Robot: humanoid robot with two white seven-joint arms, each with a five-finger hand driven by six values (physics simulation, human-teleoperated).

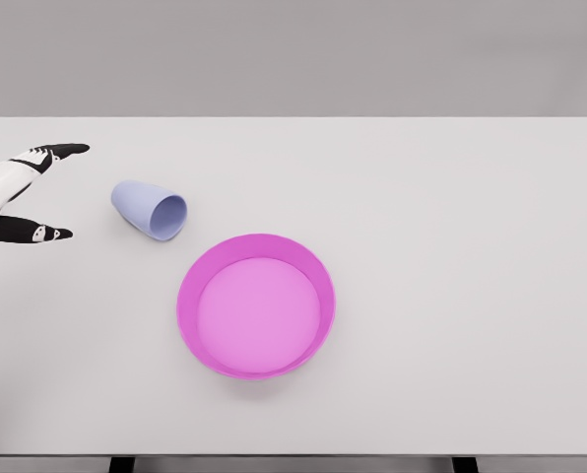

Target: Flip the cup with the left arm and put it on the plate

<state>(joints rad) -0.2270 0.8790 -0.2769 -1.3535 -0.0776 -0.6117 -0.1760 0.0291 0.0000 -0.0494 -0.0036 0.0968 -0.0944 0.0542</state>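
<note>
In the head view, the left robot hand [23,192] enters at the left edge, at about nine o'clock from the middle of the white tabletop [451,246]; its dark fingers [62,151] are spread wide apart, one group reaching toward the upper right and another digit lying lower, with a broad gap between them; it holds nothing and touches nothing that can be seen; the white forearm behind it runs off the left edge of the picture. The right arm does not show in this view.

The cup [148,210], pale lavender blue, lies on its side on the tabletop, just to the right of the spread hand but apart from it, at roughly three o'clock from the hand; its long axis runs from upper left to lower right; the closed base points toward ten o'clock and the open mouth faces toward four o'clock, in the direction of the plate; the inside of the cup looks empty.

The plate [190,301], bright magenta with a raised rim and a lighter pink floor, sits near the middle of the tabletop, at about five o'clock from the cup; cup and plate are near one another but not touching; nothing lies in the plate.
</note>
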